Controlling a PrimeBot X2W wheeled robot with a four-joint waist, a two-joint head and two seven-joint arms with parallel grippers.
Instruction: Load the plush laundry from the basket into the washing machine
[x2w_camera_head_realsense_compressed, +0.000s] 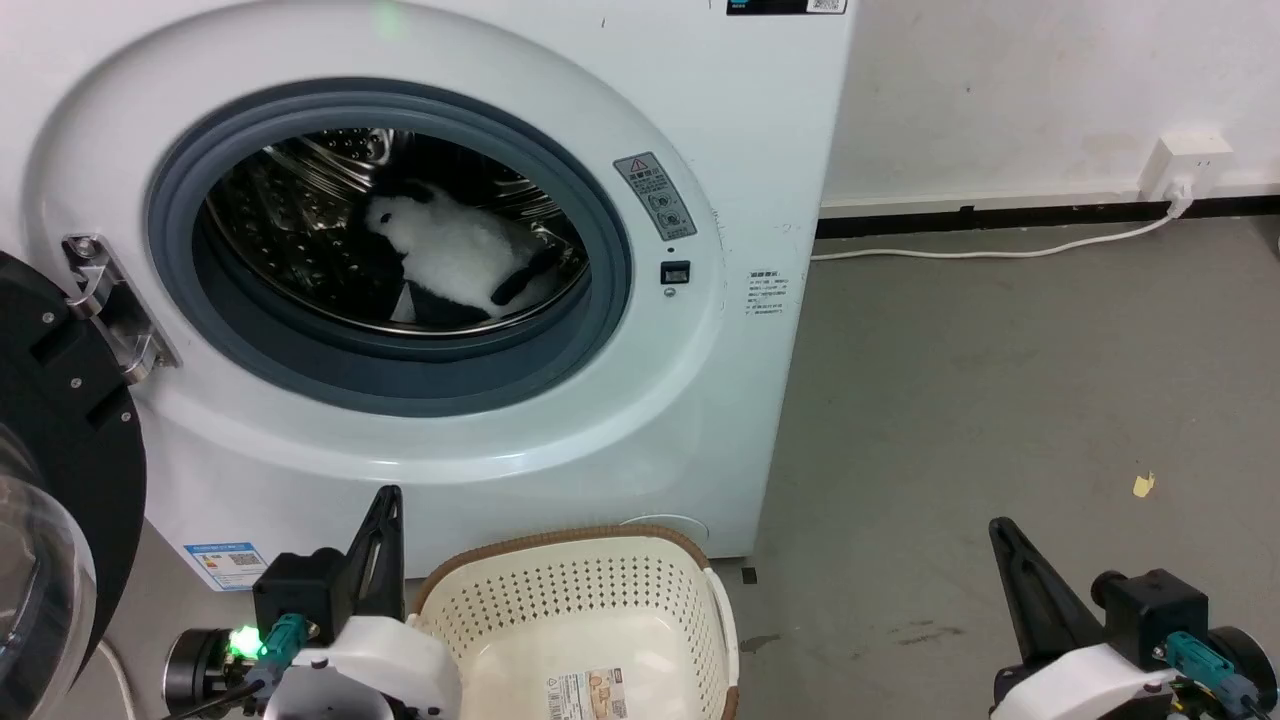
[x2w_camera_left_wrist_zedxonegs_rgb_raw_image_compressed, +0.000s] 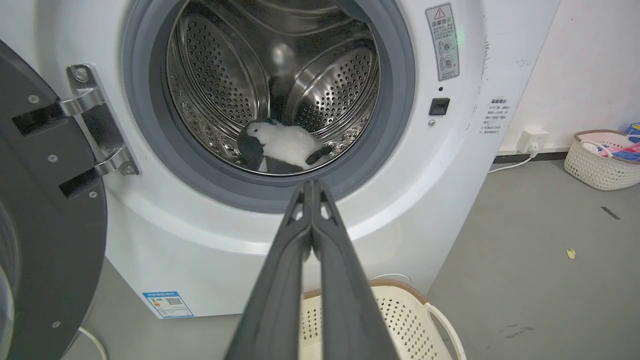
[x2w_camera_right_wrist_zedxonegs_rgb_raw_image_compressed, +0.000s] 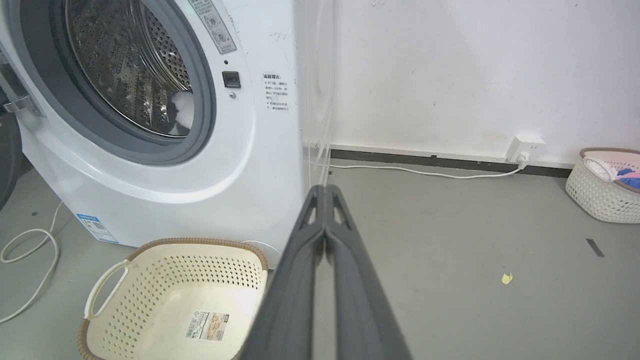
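Left gripper (x2w_camera_left_wrist_zedxonegs_rgb_raw_image_compressed: 311, 186): two dark fingers pressed flat together, nothing between them; held low in front of the washer (x2w_camera_head_realsense_compressed: 700, 400), tips pointing toward its porthole.

Right gripper (x2w_camera_right_wrist_zedxonegs_rgb_raw_image_compressed: 325, 188): fingers likewise closed against each other, empty; held off the washer's right front corner, above the grey floor (x2w_camera_head_realsense_compressed: 1000, 400).

Toy (x2w_camera_head_realsense_compressed: 450, 255): fluffy white body, black ears and limbs; lay inside the washer, on the lower wall of the steel drum (x2w_camera_left_wrist_zedxonegs_rgb_raw_image_compressed: 220, 75), behind the grey gasket (x2w_camera_head_realsense_compressed: 600, 330).

Basket (x2w_camera_right_wrist_zedxonegs_rgb_raw_image_compressed: 200, 270): cream, perforated sides, brown rim; stood on the floor just before the washer's base, below the porthole and toward the right; label sticker (x2w_camera_right_wrist_zedxonegs_rgb_raw_image_compressed: 207, 325) on its inner bottom.

Door (x2w_camera_left_wrist_zedxonegs_rgb_raw_image_compressed: 50, 225): black-rimmed, swung open at the washer's left, hung on a bright steel hinge (x2w_camera_head_realsense_compressed: 105, 300).

Cord (x2w_camera_head_realsense_compressed: 1000, 250): white, ran along the floor from the washer's right side to a wall socket (x2w_camera_head_realsense_compressed: 1190, 160).

Second basket (x2w_camera_right_wrist_zedxonegs_rgb_raw_image_compressed: 600, 200): pale, woven look, coloured cloth inside; stood by the wall well right of the washer.

Yellow scrap (x2w_camera_head_realsense_compressed: 1143, 485): small, on the floor well right of the washer.
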